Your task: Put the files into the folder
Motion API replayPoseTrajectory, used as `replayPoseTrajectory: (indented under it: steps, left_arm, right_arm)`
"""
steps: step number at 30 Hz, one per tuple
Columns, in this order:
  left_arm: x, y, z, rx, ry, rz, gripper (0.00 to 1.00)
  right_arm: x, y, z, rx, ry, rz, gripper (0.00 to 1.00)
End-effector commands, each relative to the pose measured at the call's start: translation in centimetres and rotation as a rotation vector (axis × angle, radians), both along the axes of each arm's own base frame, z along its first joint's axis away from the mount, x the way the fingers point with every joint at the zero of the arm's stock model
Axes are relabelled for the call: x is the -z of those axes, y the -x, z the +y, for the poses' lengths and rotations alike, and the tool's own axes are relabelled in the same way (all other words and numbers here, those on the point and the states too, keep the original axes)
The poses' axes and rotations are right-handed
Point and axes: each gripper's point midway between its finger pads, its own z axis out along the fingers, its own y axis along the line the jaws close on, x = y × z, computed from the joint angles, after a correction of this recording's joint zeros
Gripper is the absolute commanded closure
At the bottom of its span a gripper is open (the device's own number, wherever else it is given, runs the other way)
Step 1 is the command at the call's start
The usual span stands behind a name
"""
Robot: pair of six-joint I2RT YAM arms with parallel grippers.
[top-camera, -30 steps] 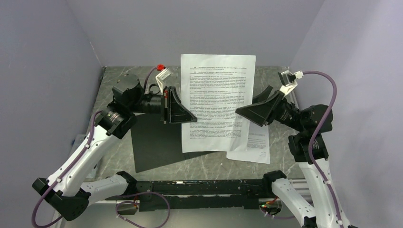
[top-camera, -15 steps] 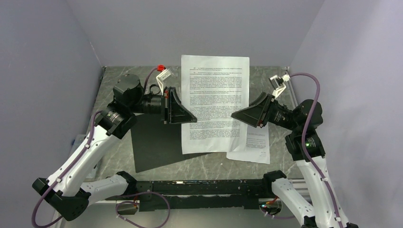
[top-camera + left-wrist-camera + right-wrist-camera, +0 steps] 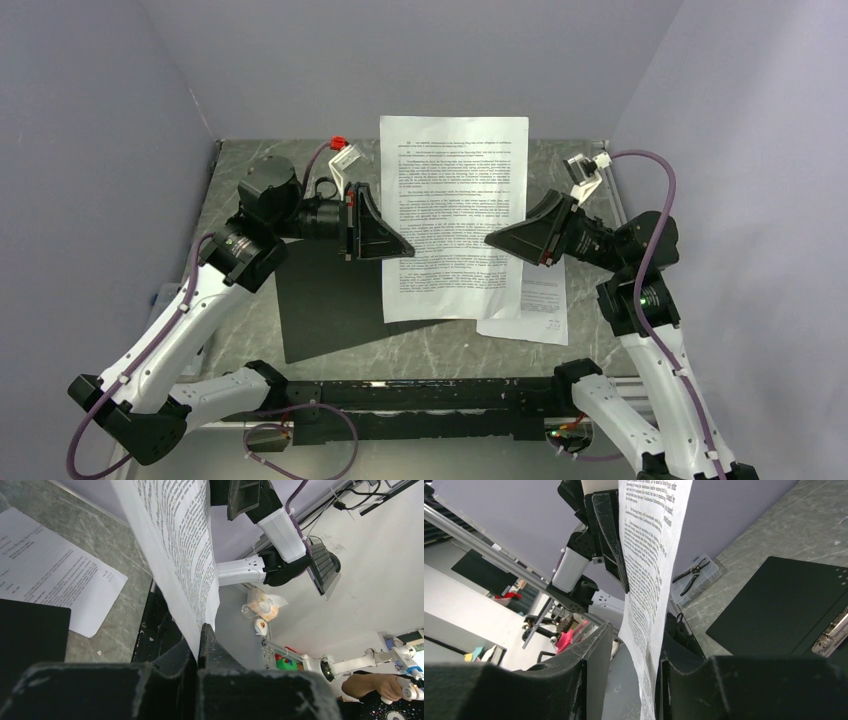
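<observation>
The files (image 3: 452, 215) show as two white sheets of dense black paragraphs, and the print is too small to read in any view. One sheet is up in the air above the middle of the table (image 3: 450, 355), upright and broadside to the top camera. The other sheet (image 3: 540, 305) lies flat on the table at the right, most of it covered by the raised sheet and the right arm. Whether the raised one is a single page or several pressed together cannot be told.

The left pincer (image 3: 405, 255) is pinched tight on the raised sheet's left edge; its wrist view shows the paper (image 3: 185, 540) running straight up out of the closed fingertips. The right pincer (image 3: 492, 240) straddles the opposite edge with its jaws apart. In its wrist view the paper (image 3: 651, 580) hangs between the two fingers (image 3: 594, 655), with a gap showing on one side.

The one folder (image 3: 325, 305) lies open on the table at the left, black inside up, its right part hidden behind the raised sheet. Its metal clip (image 3: 834, 630) appears only in the right wrist view, cut off at the frame's edge. A pair of pliers (image 3: 694, 572) lies in a clear tray at the table's left edge.
</observation>
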Motion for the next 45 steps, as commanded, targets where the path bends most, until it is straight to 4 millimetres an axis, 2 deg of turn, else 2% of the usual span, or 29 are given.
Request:
replayPoseTrajectory:
  steps: [1,11,13,15,18,21,24,25,26,29,30,32,33,36,45]
  left_arm:
    - [-0.6,-0.1,0.2,-0.003,0.020,-0.058,0.97]
    - [0.2,-0.5,0.0,-0.018,0.001,-0.046,0.97]
    - [0.6,-0.6,0.0,-0.024,-0.008,-0.041,0.97]
    - [1.2,-0.8,0.0,-0.034,-0.023,-0.029,0.97]
    - [2.4,-1.5,0.2,-0.085,-0.069,-0.005,0.96]
    - [4.1,-2.7,0.8,-0.181,-0.134,0.026,0.68]
    - [6.0,-3.8,1.9,-0.306,-0.208,0.054,0.49]
    - [6.8,-4.5,2.6,-0.371,-0.248,0.072,0.39]
    - [7.8,-5.4,3.5,-0.456,-0.301,0.090,0.34]
    - [12.1,-8.1,7.9,-0.753,-0.526,0.181,0.23]
    - [13.2,-8.5,9.0,-0.825,-0.574,0.214,0.20]
    - [15.7,-8.9,10.8,-0.930,-0.658,0.273,0.08]
    - [17.1,-9.0,11.7,-0.976,-0.708,0.297,0.07]
    - [20.2,-9.0,13.7,-1.089,-0.804,0.366,0.07]
    - [28.0,-8.8,14.0,-1.075,-0.812,0.583,0.07]
  right_arm:
    - [-1.1,0.4,0.2,-0.019,-0.016,-0.053,0.64]
    - [-0.7,-0.5,0.8,-0.027,-0.004,-0.051,0.75]
    - [-0.4,-0.8,0.9,-0.027,0.004,-0.045,0.84]
    - [-0.1,-1.2,1.0,-0.024,0.013,-0.034,1.00]
    - [0.5,-1.7,1.0,-0.008,0.031,-0.024,1.00]
    - [1.6,-2.7,1.0,0.027,0.067,-0.003,1.00]
    - [3.3,-4.3,0.9,0.077,0.135,0.014,1.00]
    - [4.0,-5.0,0.8,0.097,0.162,0.019,1.00]
    - [4.9,-5.8,0.7,0.118,0.192,0.032,1.00]
    - [8.3,-8.2,0.5,0.169,0.290,0.087,1.00]
    - [9.4,-9.0,0.4,0.187,0.319,0.112,1.00]
    - [11.4,-10.3,0.2,0.216,0.361,0.151,1.00]
    - [12.7,-10.9,0.3,0.216,0.377,0.180,1.00]
    - [15.0,-12.0,0.6,0.206,0.405,0.225,1.00]
    - [20.1,-14.4,1.2,0.176,0.473,0.327,1.00]
